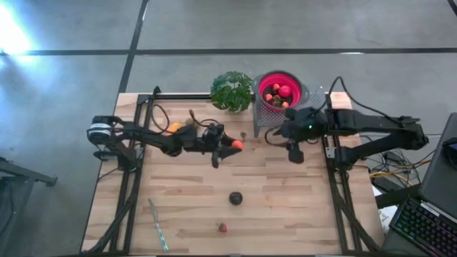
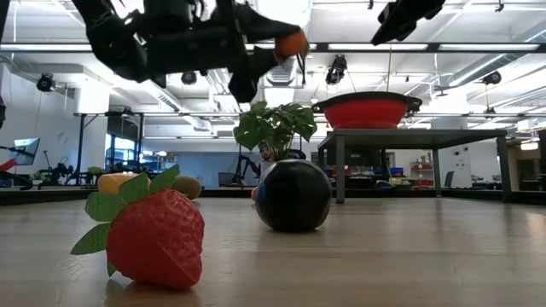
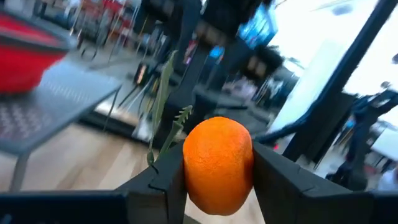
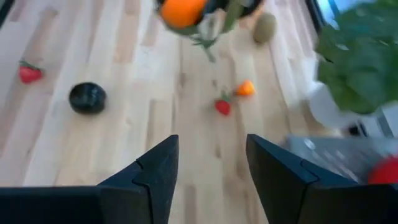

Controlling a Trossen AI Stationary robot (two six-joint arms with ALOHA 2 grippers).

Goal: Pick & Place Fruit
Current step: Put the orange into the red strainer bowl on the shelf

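A small orange ball (image 3: 217, 163) with a green leafy stalk (image 3: 163, 112) hangs high above the table's middle (image 1: 238, 145), with my left gripper (image 1: 230, 148) shut on it. My right gripper (image 4: 208, 171) stands open and holds nothing, in the air near the grey stand (image 1: 265, 121) that carries the red bowl (image 1: 280, 91). The bowl holds several fruits. On the wood lie a dark round fruit (image 1: 235, 198), a strawberry (image 1: 223, 228), a kiwi (image 1: 189, 121) and a yellow-orange piece (image 1: 173, 128). My left gripper pinches the orange ball by its two opposite sides (image 3: 188, 168) between its two fingers (image 3: 281, 180). The fingers come about level from the table's left. The ball is lifted clear of the table (image 2: 292, 43), its green stalk trailing beside it.
A leafy green plant (image 1: 232, 89) stands at the far edge beside the bowl's stand. A thin pale stick (image 1: 158, 225) lies near the front left. A small strawberry (image 4: 222, 107) and a small orange piece (image 4: 246, 88) lie near the table's middle. Black rails (image 1: 132, 193) run along both sides.
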